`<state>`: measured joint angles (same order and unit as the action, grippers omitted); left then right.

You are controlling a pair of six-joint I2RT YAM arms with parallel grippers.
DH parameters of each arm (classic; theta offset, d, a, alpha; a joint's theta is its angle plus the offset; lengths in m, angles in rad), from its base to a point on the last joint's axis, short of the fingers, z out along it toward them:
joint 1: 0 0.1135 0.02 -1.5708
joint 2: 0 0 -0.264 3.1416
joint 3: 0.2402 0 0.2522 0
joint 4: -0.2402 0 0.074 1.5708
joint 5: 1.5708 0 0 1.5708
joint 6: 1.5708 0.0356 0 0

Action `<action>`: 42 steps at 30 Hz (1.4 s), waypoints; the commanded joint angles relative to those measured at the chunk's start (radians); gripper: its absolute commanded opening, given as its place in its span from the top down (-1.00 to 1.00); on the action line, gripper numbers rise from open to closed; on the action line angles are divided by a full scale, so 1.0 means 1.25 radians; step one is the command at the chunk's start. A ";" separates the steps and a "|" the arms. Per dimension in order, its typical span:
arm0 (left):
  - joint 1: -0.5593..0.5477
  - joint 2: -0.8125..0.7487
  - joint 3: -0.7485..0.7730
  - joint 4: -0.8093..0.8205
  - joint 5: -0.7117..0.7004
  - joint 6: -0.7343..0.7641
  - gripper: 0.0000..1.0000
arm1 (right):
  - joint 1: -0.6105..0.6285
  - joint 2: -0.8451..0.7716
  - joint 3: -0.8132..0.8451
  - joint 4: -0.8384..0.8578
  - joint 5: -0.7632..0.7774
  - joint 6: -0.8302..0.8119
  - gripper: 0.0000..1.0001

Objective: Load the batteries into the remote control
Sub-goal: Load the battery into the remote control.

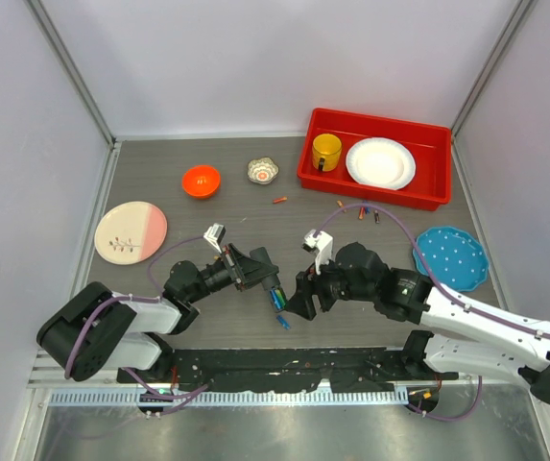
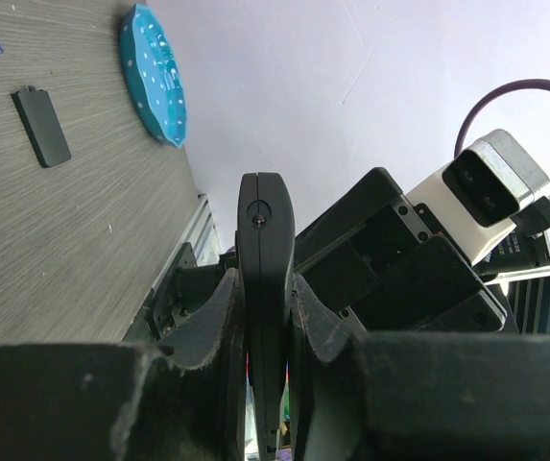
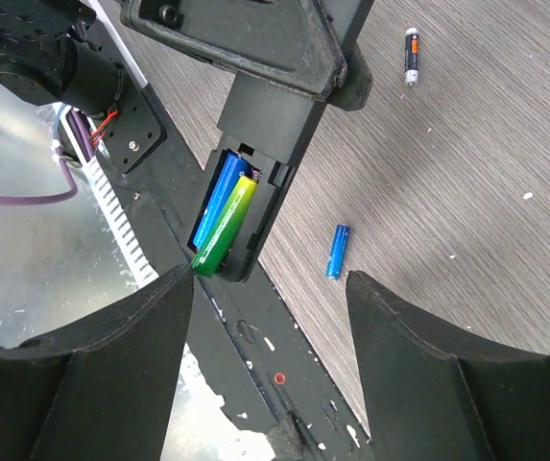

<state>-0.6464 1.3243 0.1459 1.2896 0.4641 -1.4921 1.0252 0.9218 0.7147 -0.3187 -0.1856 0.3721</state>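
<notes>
The remote control point(image 3: 267, 120) is matt black plastic, the batteries point(image 3: 222, 216) glossy, the table point(image 3: 466, 144) matt wood-grain.

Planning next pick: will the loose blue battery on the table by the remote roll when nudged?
Probably rolls: the blue battery is a smooth slim cylinder lying on its side on the flat table. Likely slips sideways in a pinch, being so thin. Looks rigid, presumably light.
</notes>
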 commanded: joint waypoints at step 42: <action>-0.008 -0.043 0.011 0.204 0.005 0.003 1.00 | -0.021 -0.005 -0.072 0.229 -0.105 0.115 -0.47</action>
<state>-0.6495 1.2957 0.1459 1.2900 0.4576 -1.4864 1.0157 0.9318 0.6407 -0.1631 -0.2733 0.4587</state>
